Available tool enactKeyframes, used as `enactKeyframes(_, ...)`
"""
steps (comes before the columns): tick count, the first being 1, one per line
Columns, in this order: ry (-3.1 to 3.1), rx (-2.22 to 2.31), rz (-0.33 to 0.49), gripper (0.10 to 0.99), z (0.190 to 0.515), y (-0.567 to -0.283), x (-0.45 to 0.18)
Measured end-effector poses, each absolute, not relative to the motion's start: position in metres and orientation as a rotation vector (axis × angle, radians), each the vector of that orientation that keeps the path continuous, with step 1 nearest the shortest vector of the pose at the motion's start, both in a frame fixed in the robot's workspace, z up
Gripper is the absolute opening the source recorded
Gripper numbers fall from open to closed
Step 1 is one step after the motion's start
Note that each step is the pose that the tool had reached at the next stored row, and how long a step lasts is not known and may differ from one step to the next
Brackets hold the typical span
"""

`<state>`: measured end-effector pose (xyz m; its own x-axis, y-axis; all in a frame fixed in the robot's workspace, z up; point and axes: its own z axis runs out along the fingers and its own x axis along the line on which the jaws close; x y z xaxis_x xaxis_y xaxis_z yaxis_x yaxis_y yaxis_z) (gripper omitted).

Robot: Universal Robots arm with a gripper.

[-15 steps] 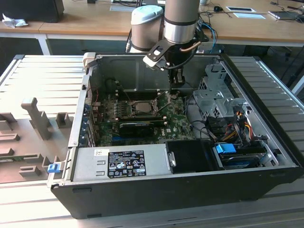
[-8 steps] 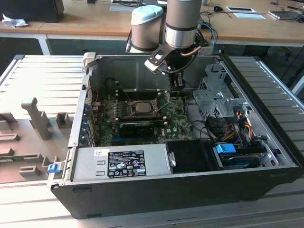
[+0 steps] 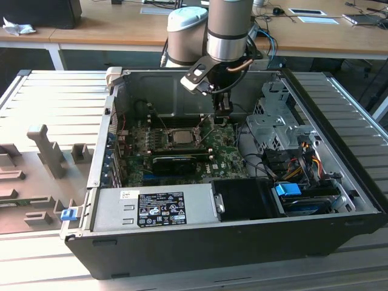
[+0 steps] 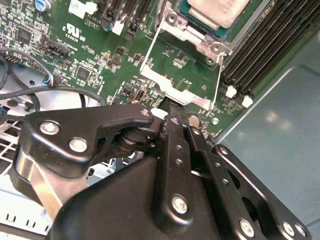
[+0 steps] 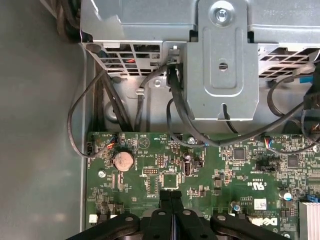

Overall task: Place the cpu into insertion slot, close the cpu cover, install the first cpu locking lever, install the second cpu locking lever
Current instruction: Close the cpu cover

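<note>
Jaws clenched empty, seemingly against edge of cpu cover [image 4: 172, 91], cpu [image 4: 215, 10] beyond.

Arm [image 3: 229, 27] of silver-grey cylindrical segments with a pale-blue joint cap [image 3: 183, 18] and a brownish cable [image 3: 239, 66] at the wrist, ending in a black gripper [image 4: 170, 107] of pivoted bars fastened by silver screws [image 4: 50, 128].

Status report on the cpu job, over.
Gripper shut, tip at the free edge of the cpu cover. Cpu seated in the insertion slot; cover tilted up, not closed. Nothing in the way.
</note>
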<state>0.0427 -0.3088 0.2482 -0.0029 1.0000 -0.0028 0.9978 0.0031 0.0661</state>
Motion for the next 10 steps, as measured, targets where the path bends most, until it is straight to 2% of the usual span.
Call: enactKeyframes(10, 2.190, 2.183, 0.069, 0.106, 0.2482, -0.3088, 0.0405)
